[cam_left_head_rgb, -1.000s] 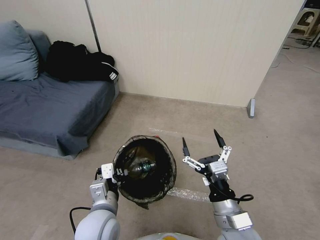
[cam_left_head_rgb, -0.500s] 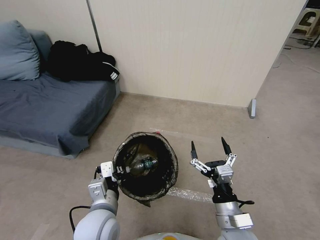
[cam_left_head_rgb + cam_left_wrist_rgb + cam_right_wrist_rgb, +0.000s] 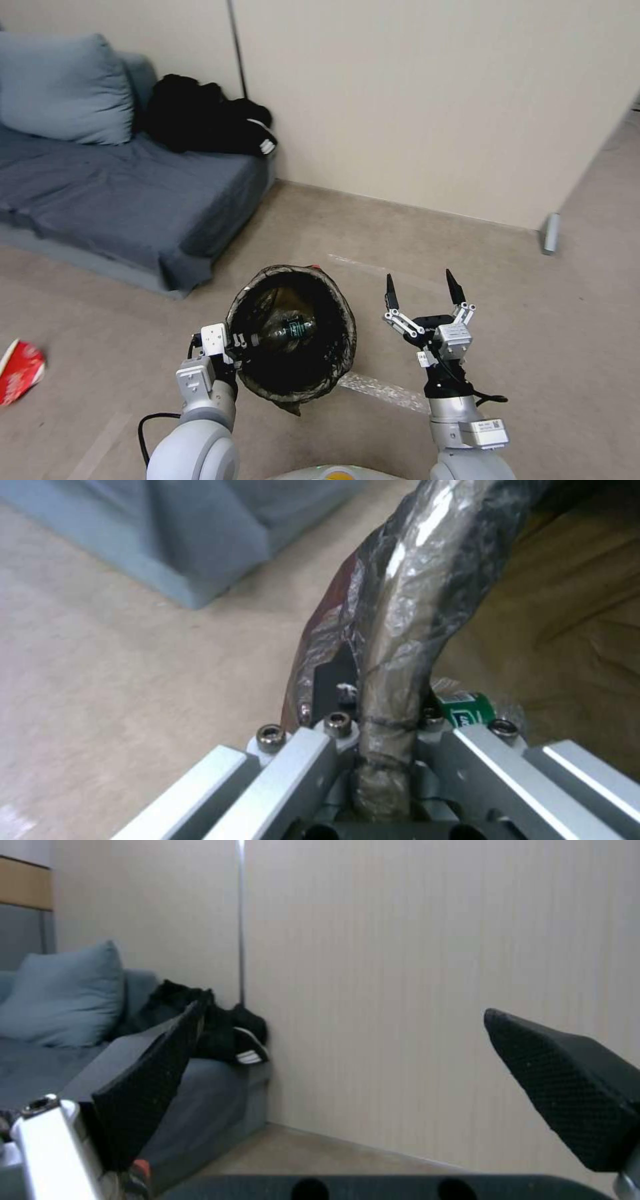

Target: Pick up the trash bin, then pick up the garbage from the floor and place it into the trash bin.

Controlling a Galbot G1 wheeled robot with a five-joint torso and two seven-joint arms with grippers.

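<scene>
Head view: the whole scene is being shown shifted to the right compared with half a second ago, so the camera is judged to be turning left with the robot, not the furniture moving. A crushed red-and-white cup point(image 3: 19, 371) is now being brought into sight at the left edge of the floor, well apart from the robot; this is taken as a piece of garbage being sought next.

The trash bin point(image 3: 291, 333) is being carried in front of the robot, its bag-covered rim point(image 3: 393, 630) being clenched by the left gripper point(image 3: 233, 343); in the left wrist view the rim is seen pinched between the metal fingers point(image 3: 293, 750). A clear green-labelled bottle point(image 3: 287, 331) is lying inside the bin, so one piece is judged already collected. The right gripper point(image 3: 422, 293) is being held beside the bin, raised, with its dark fingertips point(image 3: 150, 1075) spread wide and nothing between them; relative to the bin it is hardly being changed from a moment ago.

The floor point(image 3: 467, 233) is being shown as plain beige carpet, with a strip of clear tape point(image 3: 383, 390) stuck down just behind the bin. A grey-blue sofa point(image 3: 120, 193) with a cushion point(image 3: 63, 87) and a black clothing heap point(image 3: 207, 120) is being seen on the left, against a pale panelled wall point(image 3: 433, 100).
</scene>
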